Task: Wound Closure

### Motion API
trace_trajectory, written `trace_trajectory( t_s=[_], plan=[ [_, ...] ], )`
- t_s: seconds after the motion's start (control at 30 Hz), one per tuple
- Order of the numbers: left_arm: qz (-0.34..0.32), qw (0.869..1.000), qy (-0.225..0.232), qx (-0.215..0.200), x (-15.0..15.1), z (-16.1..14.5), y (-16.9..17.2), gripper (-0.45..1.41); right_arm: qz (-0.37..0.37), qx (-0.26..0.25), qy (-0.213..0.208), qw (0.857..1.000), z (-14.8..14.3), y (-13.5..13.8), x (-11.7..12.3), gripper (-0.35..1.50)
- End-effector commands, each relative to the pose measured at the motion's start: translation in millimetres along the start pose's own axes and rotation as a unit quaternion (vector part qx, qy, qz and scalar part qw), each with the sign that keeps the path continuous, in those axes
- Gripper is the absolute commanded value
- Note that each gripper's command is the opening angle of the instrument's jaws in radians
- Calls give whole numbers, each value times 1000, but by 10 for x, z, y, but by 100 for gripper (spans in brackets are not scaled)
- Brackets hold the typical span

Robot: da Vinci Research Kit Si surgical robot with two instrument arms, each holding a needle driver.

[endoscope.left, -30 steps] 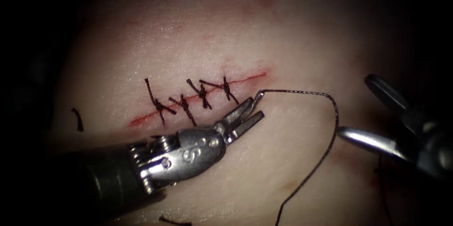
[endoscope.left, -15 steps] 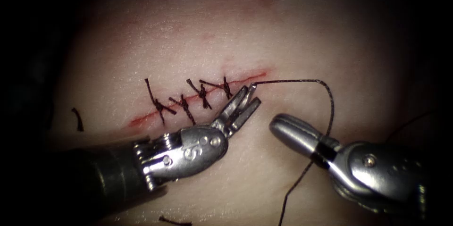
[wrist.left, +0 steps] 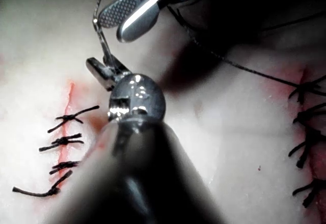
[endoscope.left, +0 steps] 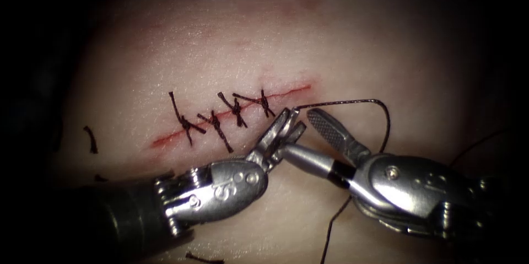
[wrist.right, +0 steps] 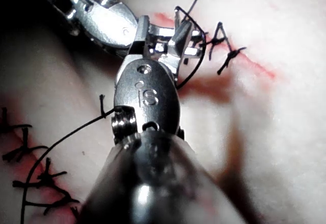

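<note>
The tissue point(endoscope.left: 341, 38) carries a slanted red cut point(endoscope.left: 165, 139) closed by several dark stitches point(endoscope.left: 237, 111). My left tool point(endoscope.left: 290, 122) sits at the cut's right end, shut on the needle point(endoscope.left: 296, 111) near its thread end. The rest of the needle's curve is hidden by the jaws, so I cannot tell whether it is in the tissue. In the left wrist view the needle point(wrist.left: 103, 43) rises from those jaws. Thread point(endoscope.left: 352, 101) arcs right from the needle, then drops down. My right tool point(endoscope.left: 299, 132) stands open and empty, one jaw touching the left tool's jaws.
Cut ends of thread point(endoscope.left: 90, 138) lie left of the cut, and another cut end point(endoscope.left: 204, 257) lies near the front edge. The wrist views show a second stitched cut point(wrist.left: 305, 132), point(wrist.right: 35, 178) on the tissue. Thread point(wrist.right: 61, 137) trails beside the right tool's wrist.
The right tool came in from the right edge to the left tool's jaws, turned, and opened its jaws. The left tool stayed about where it was with the needle.
</note>
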Motion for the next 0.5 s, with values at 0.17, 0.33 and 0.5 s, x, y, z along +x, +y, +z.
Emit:
trace_trajectory(
  t_s=[0.17,0.33,0.5],
  plan=[
    [3,1000,9,-2,3,1,8,-45,3,-3,-1,1000,9,-3,-10,88],
    [9,1000,12,-5,7,1,13,-45,5,-7,1,1000,15,-6,-8,74],
    [12,1000,14,-5,6,2,13,-45,5,-7,7,1000,12,-9,-7,-35]
  ],
)
